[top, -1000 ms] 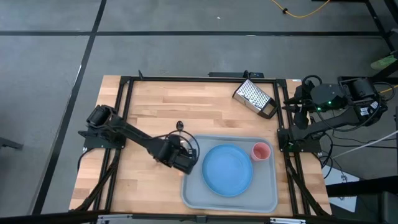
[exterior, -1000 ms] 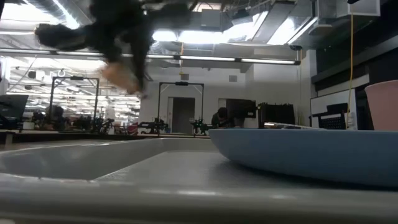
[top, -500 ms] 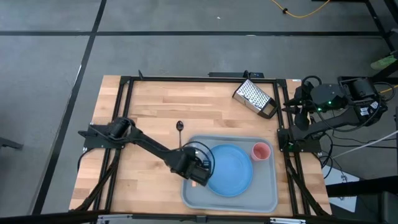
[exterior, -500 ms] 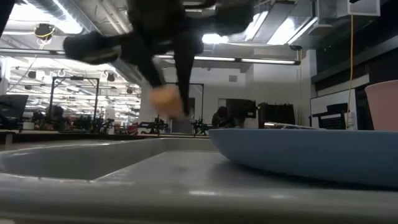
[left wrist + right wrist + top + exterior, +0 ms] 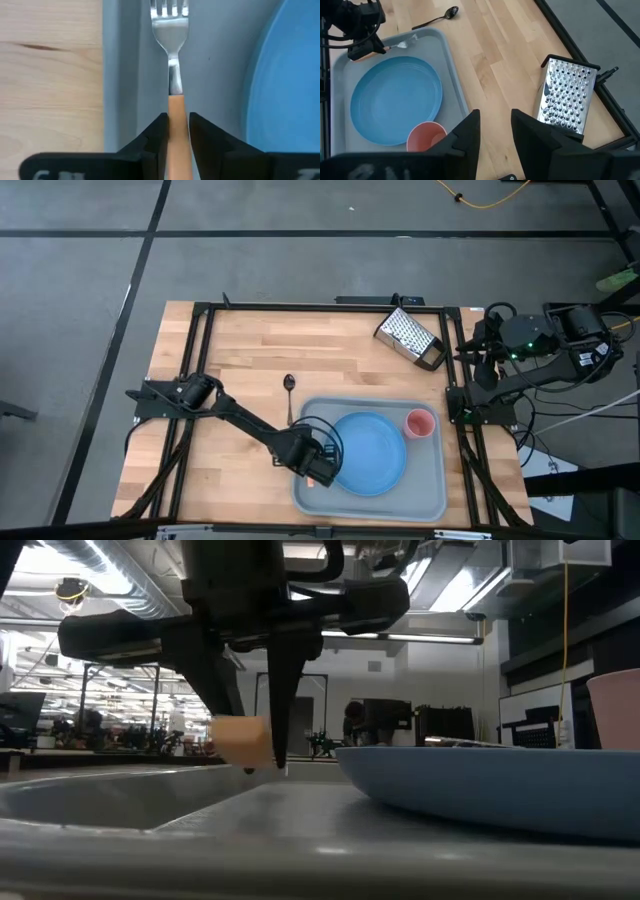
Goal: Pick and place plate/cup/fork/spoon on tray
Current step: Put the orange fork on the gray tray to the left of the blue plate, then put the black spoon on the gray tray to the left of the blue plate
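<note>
My left gripper [image 5: 318,470] is low over the left part of the grey-blue tray [image 5: 430,500], opening around the fork [image 5: 170,30]. The fork has silver tines and an orange handle, and it lies between the tray's left rim and the light-blue plate [image 5: 367,452], tines toward the far edge. The plate and the pink-red cup [image 5: 419,423] rest on the tray floor. The dark spoon [image 5: 290,395] lies flat on the wood just beyond the tray's far-left corner. My right gripper [image 5: 495,130] is open and empty, high at the table's far right. My left gripper has the fork's orange handle [image 5: 176,107] between its two fingers, a little behind where the handle meets the metal neck. The fingers [image 5: 280,710] point straight down and lie across the fork. The fork stays about level just over the tray floor; whether it touches the floor, I cannot tell.
A metal box grater [image 5: 410,338] lies on the wood at the far right, beside the right arm. Bare wood stretches left of and beyond the tray. The near right part of the tray floor [image 5: 425,485] holds nothing.
My left gripper has carried the fork from beside the tray's far-left corner toward the right and near edges, over the tray's left part, and then down close to the tray floor. It is now opening to let go of the fork. The spoon, first partly hidden under the arm, now shows whole.
</note>
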You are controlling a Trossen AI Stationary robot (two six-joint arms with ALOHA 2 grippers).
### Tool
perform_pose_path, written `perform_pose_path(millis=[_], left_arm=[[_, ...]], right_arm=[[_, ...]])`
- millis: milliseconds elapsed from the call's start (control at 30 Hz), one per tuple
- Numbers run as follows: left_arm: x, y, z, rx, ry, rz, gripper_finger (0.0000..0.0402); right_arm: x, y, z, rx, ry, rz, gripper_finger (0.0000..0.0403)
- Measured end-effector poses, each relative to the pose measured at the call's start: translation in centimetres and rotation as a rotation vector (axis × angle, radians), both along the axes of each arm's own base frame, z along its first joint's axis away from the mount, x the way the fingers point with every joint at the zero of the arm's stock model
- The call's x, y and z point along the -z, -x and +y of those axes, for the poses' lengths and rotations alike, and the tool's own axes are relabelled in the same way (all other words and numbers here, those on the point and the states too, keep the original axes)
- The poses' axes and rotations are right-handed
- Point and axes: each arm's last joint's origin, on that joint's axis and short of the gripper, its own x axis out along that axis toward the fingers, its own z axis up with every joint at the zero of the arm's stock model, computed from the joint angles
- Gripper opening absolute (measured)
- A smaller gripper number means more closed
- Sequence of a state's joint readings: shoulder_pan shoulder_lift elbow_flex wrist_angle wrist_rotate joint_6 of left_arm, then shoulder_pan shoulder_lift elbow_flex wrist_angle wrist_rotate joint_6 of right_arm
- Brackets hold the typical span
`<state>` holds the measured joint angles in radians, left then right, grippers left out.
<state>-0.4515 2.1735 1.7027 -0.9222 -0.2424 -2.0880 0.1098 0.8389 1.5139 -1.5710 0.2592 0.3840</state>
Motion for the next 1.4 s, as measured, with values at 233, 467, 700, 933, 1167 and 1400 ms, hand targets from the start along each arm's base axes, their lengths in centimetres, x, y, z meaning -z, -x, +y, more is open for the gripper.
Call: perform_pose_path(millis=[233, 467, 700, 933, 1167, 1400], left_arm=[[0.0, 0.0, 0.1, 0.000, -0.006, 0.004, 0.0076], [-0.8, 0.2, 0.7, 0.053, -0.029, 0.022, 0.0077], [-4.1, 1.4, 4.4, 0.079, -0.111, 0.114, 0.0078], [-4.4, 1.7, 11.0, 0.063, -0.110, 0.354, 0.0078], [-2.4, 0.7, 17.6, 0.123, -0.060, 0.356, 0.0079], [-2.3, 1.2, 18.8, 0.199, -0.034, 0.417, 0.0079]], right_arm=[[0.0, 0.0, 0.0, 0.000, 0.000, 0.000, 0.0115], [0.0, 0.0, 0.0, 0.000, 0.000, 0.000, 0.0115], [0.0, 0.0, 0.0, 0.000, 0.000, 0.000, 0.0115], [0.0, 0.0, 0.0, 0.003, -0.002, 0.000, 0.0115], [0.0, 0.0, 0.0, 0.004, -0.003, 0.000, 0.0115], [0.0, 0.0, 0.1, -0.014, -0.022, 0.002, 0.0115]])
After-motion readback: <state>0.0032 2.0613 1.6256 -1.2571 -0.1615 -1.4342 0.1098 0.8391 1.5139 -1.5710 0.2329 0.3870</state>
